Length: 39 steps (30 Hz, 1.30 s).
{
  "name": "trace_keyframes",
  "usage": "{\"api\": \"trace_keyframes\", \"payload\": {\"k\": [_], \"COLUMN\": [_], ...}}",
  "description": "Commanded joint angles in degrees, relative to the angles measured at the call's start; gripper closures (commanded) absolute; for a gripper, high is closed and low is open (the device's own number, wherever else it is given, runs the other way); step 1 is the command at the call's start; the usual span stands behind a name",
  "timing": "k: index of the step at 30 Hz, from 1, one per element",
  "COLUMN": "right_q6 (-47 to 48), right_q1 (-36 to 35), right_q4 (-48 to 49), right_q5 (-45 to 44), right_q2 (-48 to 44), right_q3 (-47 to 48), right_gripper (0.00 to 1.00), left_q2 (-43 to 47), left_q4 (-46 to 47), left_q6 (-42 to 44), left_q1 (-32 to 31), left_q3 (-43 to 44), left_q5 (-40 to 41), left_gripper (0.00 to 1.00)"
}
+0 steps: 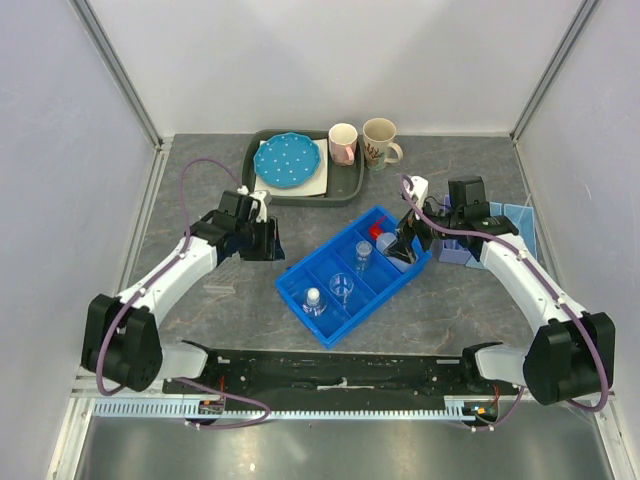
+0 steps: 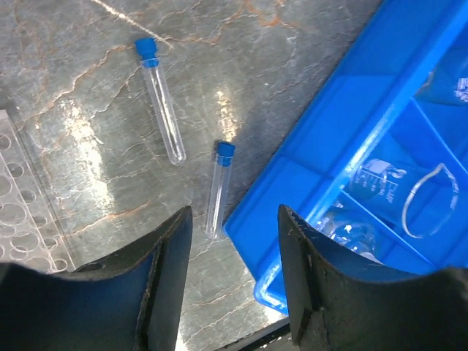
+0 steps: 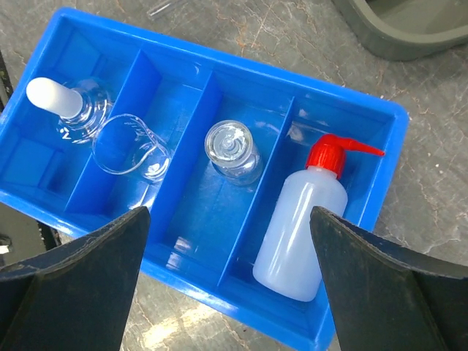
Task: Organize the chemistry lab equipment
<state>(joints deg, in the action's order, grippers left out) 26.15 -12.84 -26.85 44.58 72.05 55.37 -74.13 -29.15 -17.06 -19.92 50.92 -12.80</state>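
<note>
A blue divided tray (image 1: 330,325) holds a white squeeze bottle with a red nozzle (image 3: 303,227) lying in its end compartment. It also holds a small glass flask (image 3: 232,150), a clear beaker (image 3: 131,150) and a white-stoppered flask (image 3: 69,106). My right gripper (image 3: 228,219) hangs open and empty over the tray (image 3: 183,281). My left gripper (image 2: 232,230) is open and empty above the table by the tray's corner (image 2: 307,146). Two blue-capped glass tubes (image 2: 162,102) (image 2: 218,190) lie on the table ahead of it. The safety glasses cannot be made out.
A clear tube rack (image 2: 18,212) lies left of the tubes. A grey tray (image 1: 300,195) with the blue dotted plate (image 1: 288,160) and two mugs (image 1: 343,143) (image 1: 380,140) stand at the back. A blue box (image 1: 455,250) sits under my right arm.
</note>
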Motion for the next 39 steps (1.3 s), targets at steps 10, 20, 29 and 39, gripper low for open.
{"api": "trace_keyframes", "payload": {"k": [10,20,29,39], "right_q6": [-0.2,0.0,0.1,0.0], "right_q1": [2.6,2.6,2.6,2.5], "right_q4": [4.8,5.1,5.1,5.0], "right_q5": [9.1,9.4,9.5,9.9], "right_q2": [-3.1,-2.7,-2.8,-3.1], "right_q3": [-2.6,-3.0,-3.1,-3.0], "right_gripper": [0.02,0.02,0.02,0.02], "left_q2": [-15.1,-24.0,-28.8,-29.8], "left_q4": [-2.4,-2.7,-2.6,-2.7], "left_q6": [2.2,1.8,1.2,0.5], "left_q1": [-0.3,-0.6,-1.4,-1.6], "left_q3": [10.6,14.0,14.8,13.8], "left_q5": [8.8,12.4,12.1,14.6], "left_gripper": [0.46,0.54,0.62,0.87]}}
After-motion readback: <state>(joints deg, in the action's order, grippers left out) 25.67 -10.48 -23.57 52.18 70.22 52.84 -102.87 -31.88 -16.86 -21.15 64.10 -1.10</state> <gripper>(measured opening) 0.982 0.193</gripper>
